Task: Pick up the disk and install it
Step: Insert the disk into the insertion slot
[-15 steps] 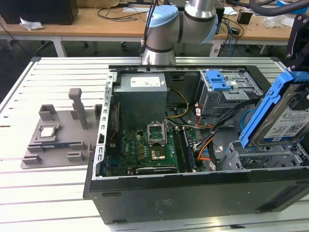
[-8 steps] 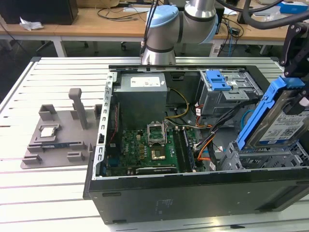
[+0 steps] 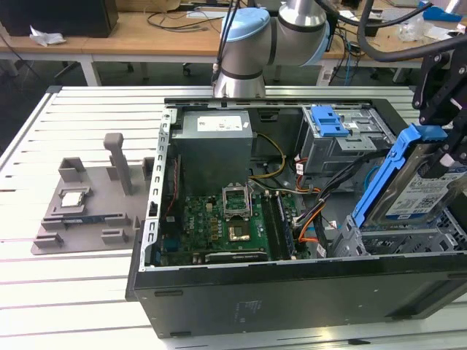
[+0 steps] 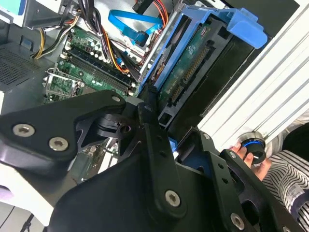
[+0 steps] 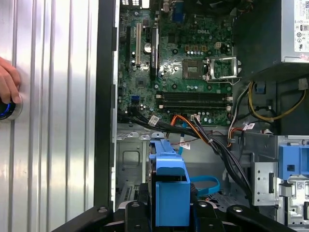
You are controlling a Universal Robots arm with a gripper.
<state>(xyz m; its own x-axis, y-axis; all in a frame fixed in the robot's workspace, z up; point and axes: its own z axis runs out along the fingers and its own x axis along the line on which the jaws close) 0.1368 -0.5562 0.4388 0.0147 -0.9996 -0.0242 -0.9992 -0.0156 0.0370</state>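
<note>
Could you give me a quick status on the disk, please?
Gripper shut on disk. Disk tilted above the case's drive bay. Not seated. Cables beside bay.

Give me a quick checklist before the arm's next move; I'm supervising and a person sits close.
1. Silver-metal hard drive with blue plastic rails off the table, tilted over the case: ok.
2. Black gripper shut on the rails: ok.
3. Grey metal drive bay beneath free of loose parts: cannot tell.
4. Black and orange cables apart from the drive: ok.
5. Hand outside the open black computer case, on a round blue-lit button: ok.
</note>
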